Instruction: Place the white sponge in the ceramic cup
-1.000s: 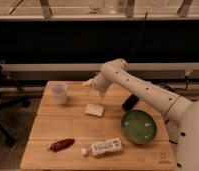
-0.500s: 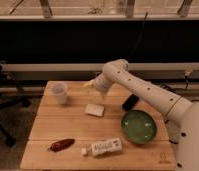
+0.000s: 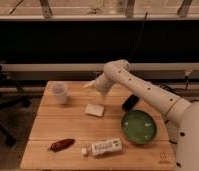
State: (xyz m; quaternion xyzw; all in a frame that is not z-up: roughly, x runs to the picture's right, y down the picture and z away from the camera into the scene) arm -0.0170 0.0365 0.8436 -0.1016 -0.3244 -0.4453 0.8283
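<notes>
Barely anything has shifted over the last second: the arm has maybe sunk a hair and everything on the table sits where it did. The gripper (image 3: 100, 95) hangs well above the back edge of the white sponge (image 3: 94, 110), fingers spread wide with nothing in them. The tips aren't touching the pad yet, there's still a clear gap.

The sponge is lying flat near the middle of the table (image 3: 73, 127), not lifted. The ceramic cup (image 3: 59, 92) stands upright off toward the far left corner, well apart from the sponge. Further out there's a green bowl (image 3: 138, 126) on the right, a dark object (image 3: 130, 102) behind it beside the arm, a white tube (image 3: 103, 147) along the front edge and a small red thing (image 3: 61, 145) next to it.

So I'd call this the reach-in before the grasp, early in the job. Next I need to drop straight down so the fingers straddle the pad, then close. It's thin and flat, so I'd go nearly to the wood or the fingers will just skate over it
</notes>
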